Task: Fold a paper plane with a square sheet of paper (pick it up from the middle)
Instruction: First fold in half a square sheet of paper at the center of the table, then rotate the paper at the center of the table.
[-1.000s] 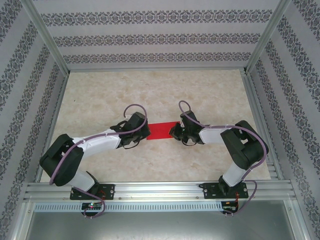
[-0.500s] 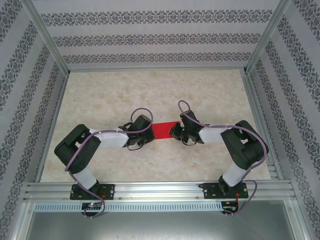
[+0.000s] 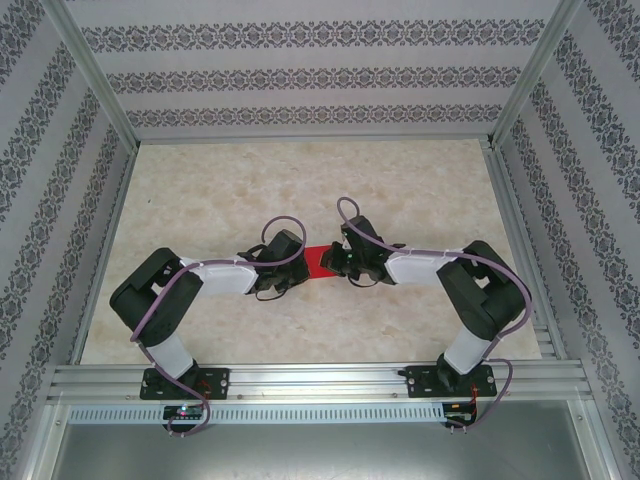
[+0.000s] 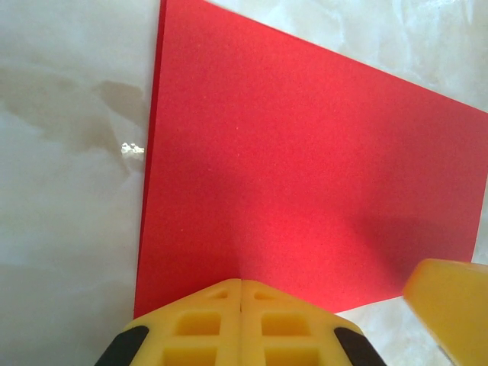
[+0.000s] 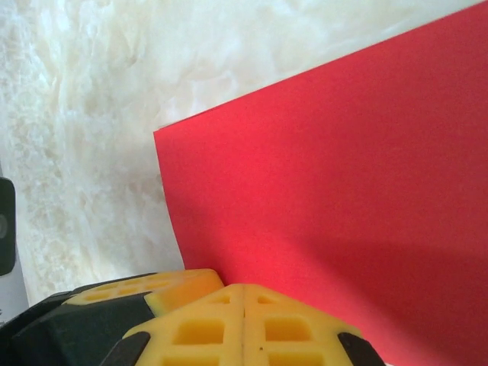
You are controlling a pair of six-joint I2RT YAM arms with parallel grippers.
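The square sheet of paper (image 3: 318, 262) is bright red and lies flat on the marble table, with just a short strip showing between the two wrists. In the left wrist view the paper (image 4: 305, 168) spreads out ahead, its left edge looking doubled. My left gripper (image 4: 241, 284) is shut, its tips resting on the paper's near edge. My right gripper (image 5: 242, 288) is shut too, tips raised a little above the paper (image 5: 335, 168) close to a corner. From above, the left gripper (image 3: 298, 264) and right gripper (image 3: 336, 260) nearly meet. Each wrist view catches the other gripper's yellow finger (image 4: 450, 309) (image 5: 152, 293).
Patterned walls and aluminium posts (image 3: 95, 85) enclose the marble table (image 3: 300, 180). An aluminium rail (image 3: 320, 385) with both arm bases runs along the near edge. Open tabletop lies behind and to either side of the paper.
The right gripper has moved up and left over the paper toward the left gripper, so less red shows between them. The left arm's elbow swung in earlier, then stayed still.
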